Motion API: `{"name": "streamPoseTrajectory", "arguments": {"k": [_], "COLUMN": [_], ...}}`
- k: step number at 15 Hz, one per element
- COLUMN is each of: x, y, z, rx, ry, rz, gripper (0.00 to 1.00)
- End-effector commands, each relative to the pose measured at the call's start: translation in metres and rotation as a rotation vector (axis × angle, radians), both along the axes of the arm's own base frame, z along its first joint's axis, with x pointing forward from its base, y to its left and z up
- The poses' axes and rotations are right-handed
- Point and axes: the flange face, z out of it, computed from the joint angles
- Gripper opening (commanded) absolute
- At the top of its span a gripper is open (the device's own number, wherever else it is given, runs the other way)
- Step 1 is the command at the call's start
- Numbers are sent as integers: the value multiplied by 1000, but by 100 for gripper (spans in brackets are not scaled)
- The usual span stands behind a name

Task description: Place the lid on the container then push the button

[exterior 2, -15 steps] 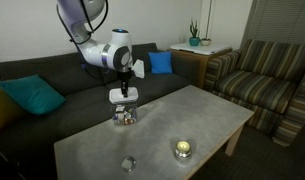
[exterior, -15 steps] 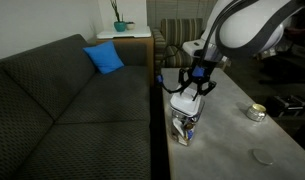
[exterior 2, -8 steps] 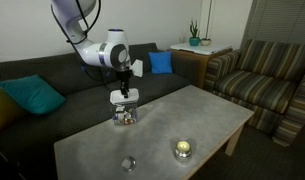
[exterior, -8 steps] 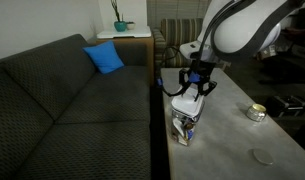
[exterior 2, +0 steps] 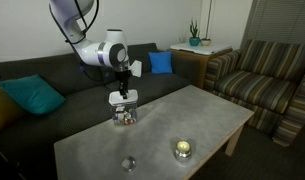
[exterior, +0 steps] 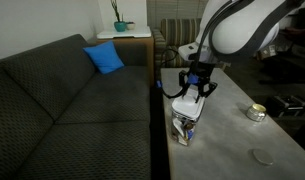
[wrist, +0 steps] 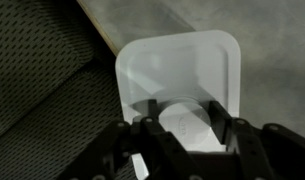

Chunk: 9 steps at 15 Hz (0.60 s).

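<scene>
Tool [exterior: 192, 92]: directly above container [exterior: 184, 125], pointing down; arm comes in from above and behind.
Tool state: fingers [wrist: 220, 118] stand part-way apart, both over the lid [wrist: 177, 65] in wrist view. Whether they clamp it: cannot tell.
Lid: white, square, rounded corners. Sits flat across top of container in both exterior views, directly under tool.
Container: clear box, upright, coloured items inside. Stands on surface [exterior: 227, 130] at the edge nearest the sofa [exterior: 62, 100].
Surface: pale grey stone-look top; container is about midway along the edge by the sofa.
Small round metallic object [exterior 2: 181, 149]: on surface, well apart from container, toward opposite long edge.
Flat grey disc [exterior 2: 128, 163]: on surface, well apart from container, near the front edge in that exterior view.
Sofa: dark grey, just beside container's edge of surface.
Blue cushion [exterior: 105, 58]: on sofa, far from container, at the end by the side cabinet.
</scene>
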Motion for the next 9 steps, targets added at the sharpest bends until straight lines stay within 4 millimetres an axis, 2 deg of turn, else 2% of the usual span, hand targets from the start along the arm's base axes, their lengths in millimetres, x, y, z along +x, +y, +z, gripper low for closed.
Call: {"name": "streamPoseTrajectory", "arguments": {"k": [1, 9], "x": [-8, -19], "y": [-2, -1], "z": [9, 1], "rx": [-11, -14], "ry": [34, 65], "rz": [-13, -43], "gripper": [28, 28]}}
